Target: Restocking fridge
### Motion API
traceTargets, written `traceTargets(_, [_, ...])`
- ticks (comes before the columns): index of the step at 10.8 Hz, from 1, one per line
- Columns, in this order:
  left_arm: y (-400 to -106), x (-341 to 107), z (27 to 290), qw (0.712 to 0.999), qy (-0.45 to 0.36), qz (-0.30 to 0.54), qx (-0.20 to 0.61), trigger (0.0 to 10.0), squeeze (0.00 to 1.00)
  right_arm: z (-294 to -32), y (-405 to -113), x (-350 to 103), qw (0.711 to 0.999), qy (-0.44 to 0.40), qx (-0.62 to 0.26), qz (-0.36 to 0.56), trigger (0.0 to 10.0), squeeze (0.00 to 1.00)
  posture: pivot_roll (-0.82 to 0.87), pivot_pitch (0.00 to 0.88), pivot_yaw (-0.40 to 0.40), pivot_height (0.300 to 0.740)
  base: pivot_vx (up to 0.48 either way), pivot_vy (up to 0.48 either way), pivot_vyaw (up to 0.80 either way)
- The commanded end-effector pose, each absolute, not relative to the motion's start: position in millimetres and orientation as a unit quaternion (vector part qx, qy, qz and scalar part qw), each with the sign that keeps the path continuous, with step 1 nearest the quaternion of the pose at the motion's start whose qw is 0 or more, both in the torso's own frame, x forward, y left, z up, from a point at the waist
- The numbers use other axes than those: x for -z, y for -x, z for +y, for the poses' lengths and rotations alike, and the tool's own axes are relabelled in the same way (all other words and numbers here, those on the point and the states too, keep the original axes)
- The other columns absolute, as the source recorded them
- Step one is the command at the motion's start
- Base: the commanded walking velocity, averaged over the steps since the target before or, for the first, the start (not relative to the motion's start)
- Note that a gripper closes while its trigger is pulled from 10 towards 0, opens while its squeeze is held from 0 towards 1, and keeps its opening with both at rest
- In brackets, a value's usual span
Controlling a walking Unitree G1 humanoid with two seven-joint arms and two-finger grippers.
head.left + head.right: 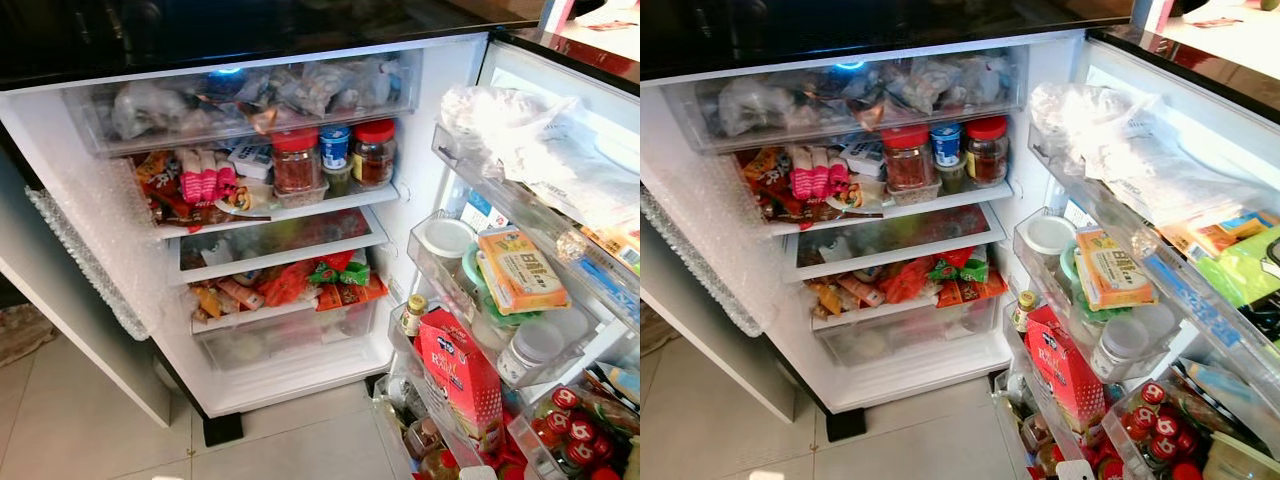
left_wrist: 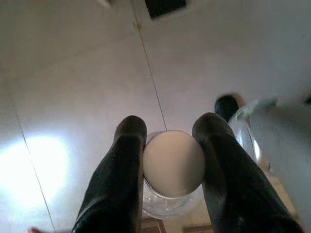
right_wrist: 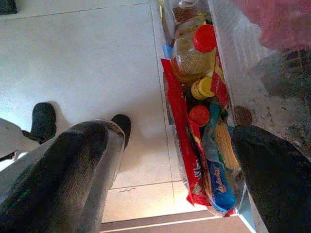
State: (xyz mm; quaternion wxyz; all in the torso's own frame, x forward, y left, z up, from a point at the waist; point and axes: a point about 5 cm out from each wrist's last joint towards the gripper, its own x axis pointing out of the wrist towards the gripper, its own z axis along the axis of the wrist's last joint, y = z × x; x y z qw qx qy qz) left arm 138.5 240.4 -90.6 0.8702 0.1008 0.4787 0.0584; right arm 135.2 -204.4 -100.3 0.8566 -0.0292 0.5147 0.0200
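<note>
Fridge (image 1: 440, 120) stands open before the robot, its door (image 1: 600, 130) swung out toward three o'clock and crowded with goods. On the upper inside shelf (image 1: 300, 208), near twelve o'clock, two red-lidded jars (image 1: 297, 160) flank a blue-capped tub (image 1: 335, 146), with pink packets (image 1: 205, 175) at about ten o'clock of them. Snack bags (image 1: 300, 282) lie on the lower shelf above a clear drawer (image 1: 285, 340). In the door racks sit an orange carton (image 1: 520, 268), a red box (image 1: 462, 375) at five o'clock, and red-capped bottles (image 1: 572, 425) lower still. The left tool (image 2: 170, 141) is closed on a clear jar (image 2: 172, 167) with a pale round lid, one finger (image 2: 127, 160) pressing each side, over the tiled floor (image 2: 73, 97). The right tool (image 3: 177, 136) hangs wide open and holds nothing, beside the door's bottom rack, where a yellow bottle (image 3: 192, 56) with a red cap stands among packets.
</note>
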Motion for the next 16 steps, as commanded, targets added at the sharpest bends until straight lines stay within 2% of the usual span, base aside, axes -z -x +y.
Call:
traceTargets(1, [-167.0, 75.8, 242.6, 0.902, -0.113, 0.411, -0.064, 10.0, 0.00, -204.2, -134.7, 100.6, 0.855, 0.032, -0.025, 0.517, 10.0, 0.00, -0.05, 0.000, 0.001, 0.740, 0.000, 0.000, 0.00])
traceTargets(2, [-201.7, 54.2, 242.8, 0.934, -0.113, 0.333, -0.065, 10.0, 0.00, -204.3, -134.6, 100.7, 0.852, 0.033, -0.028, 0.521, 10.0, 0.00, -0.04, 0.000, 0.001, 0.740, 0.000, 0.000, 0.00])
traceTargets(3, [-217.2, 39.2, 244.1, 0.953, -0.108, 0.273, -0.069, 10.0, 0.00, -204.9, -133.3, 101.6, 0.840, 0.051, -0.044, 0.538, 10.0, 0.00, -0.05, 0.000, 0.002, 0.740, 0.000, 0.000, 0.00])
traceTargets(4, [-225.9, 27.1, 244.6, 0.967, -0.105, 0.222, -0.069, 10.0, 0.00, -204.7, -132.9, 101.7, 0.841, 0.043, -0.042, 0.538, 10.0, 0.00, -0.05, 0.000, 0.002, 0.740, 0.000, 0.000, 0.00])
traceTargets(7, [-225.2, 5.6, 224.0, 0.988, -0.106, 0.108, -0.032, 10.0, 0.00, -205.2, -131.2, 102.1, 0.841, 0.034, -0.037, 0.538, 10.0, 0.00, -0.05, 0.000, 0.001, 0.740, 0.000, 0.000, 0.00])
traceTargets(9, [-226.7, -24.7, 209.5, 0.994, -0.102, 0.025, -0.021, 10.0, 0.00, -205.0, -131.3, 102.0, 0.840, 0.037, -0.048, 0.540, 10.0, 0.00, -0.04, 0.000, -0.003, 0.740, 0.000, 0.000, 0.00])
traceTargets(10, [-234.8, -33.0, 203.7, 0.996, -0.089, 0.011, -0.019, 10.0, 0.00, -206.6, -134.0, 100.7, 0.836, 0.073, -0.073, 0.539, 10.0, 0.00, -0.02, 0.000, -0.012, 0.740, 0.000, 0.000, 0.00])
traceTargets(13, [-238.7, -38.9, 204.2, 0.997, -0.060, 0.029, -0.036, 10.0, 0.00, -206.3, -135.5, 100.1, 0.832, 0.102, -0.095, 0.536, 10.0, 0.00, -0.03, 0.000, -0.006, 0.740, 0.000, 0.000, 0.00])
traceTargets(16, [-238.7, -39.3, 204.8, 0.997, -0.050, 0.035, -0.037, 10.0, 0.00, -210.5, -134.9, 100.2, 0.832, 0.135, -0.071, 0.534, 10.0, 0.00, -0.02, 0.000, -0.003, 0.740, 0.000, 0.000, 0.00])
